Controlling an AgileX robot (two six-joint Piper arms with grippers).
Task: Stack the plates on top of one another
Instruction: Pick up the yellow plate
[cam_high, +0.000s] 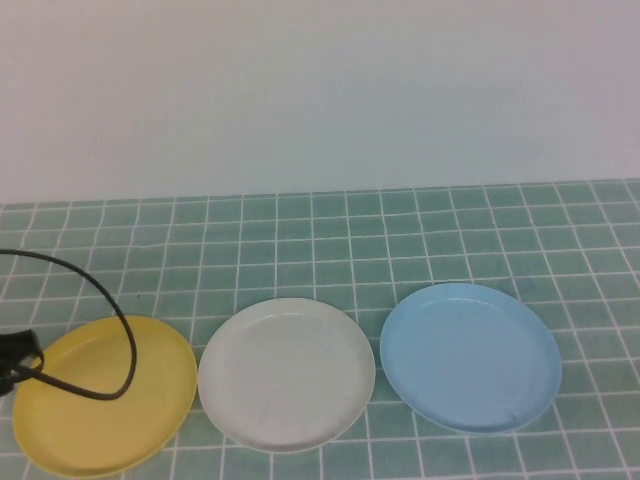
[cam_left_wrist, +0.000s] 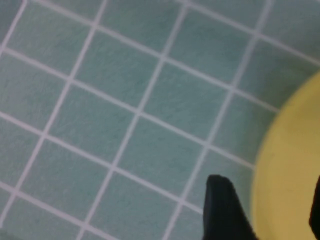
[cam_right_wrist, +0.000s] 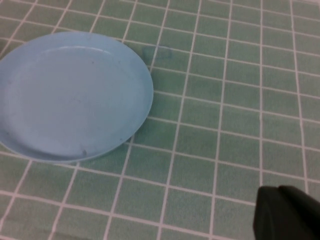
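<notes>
Three plates lie in a single row along the near edge of the green-tiled bench, none yet stacked — the yellow plate toward the near left corner, the white plate in the middle, the light blue plate to the right. Yellow and white sit almost rim to rim; the blue one stands a little apart from the white. Each rests flat and face up, a layout that seems meant to give either arm a clear reach to a rim.

At the near left corner, the left tool hangs low at the outer rim of the yellow plate, fingers spread wide with one black finger outside the rim and the other over the plate; it grasps nothing. Set that way, it looks poised to pinch the raised rim. A black cable loops from that arm across the yellow plate.

Only a dark corner of the right tool shows, in its own wrist view, over bare tiles well clear of the blue plate; it is clenched and empty, apparently parked.

Farther back, the tiles run bare to a plain pale wall. No brand, label or writing can be read anywhere.
</notes>
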